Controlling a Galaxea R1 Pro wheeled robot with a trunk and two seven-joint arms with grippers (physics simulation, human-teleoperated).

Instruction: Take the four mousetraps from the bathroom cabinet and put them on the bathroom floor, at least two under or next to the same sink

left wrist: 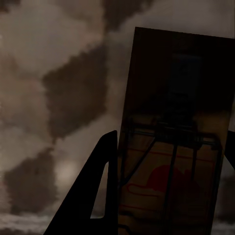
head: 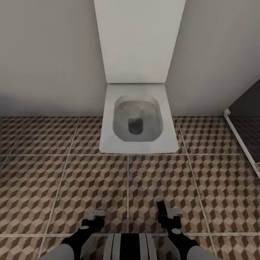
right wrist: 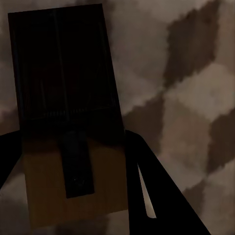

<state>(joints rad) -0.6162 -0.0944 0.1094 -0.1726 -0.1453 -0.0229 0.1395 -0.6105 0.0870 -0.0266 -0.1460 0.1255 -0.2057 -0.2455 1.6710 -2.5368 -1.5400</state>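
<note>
My left gripper (head: 96, 216) hangs low over the cube-patterned bathroom floor (head: 65, 180), in front of the toilet. In the left wrist view it (left wrist: 166, 191) is shut on a tan mousetrap (left wrist: 171, 147) with dark wire and a red mark, held between the dark fingers (left wrist: 93, 200). To the right, my right gripper (head: 167, 213) hangs at the same height. The right wrist view shows it (right wrist: 73, 181) shut on a second mousetrap (right wrist: 68, 127), whose far half lies in shadow. The cabinet and the sink are out of view.
A white toilet (head: 135, 144) with its lid (head: 139, 39) raised against the pale wall stands straight ahead. A dark glass panel with a white frame (head: 238, 137) runs along the right side. Open tiled floor lies left and right of the toilet.
</note>
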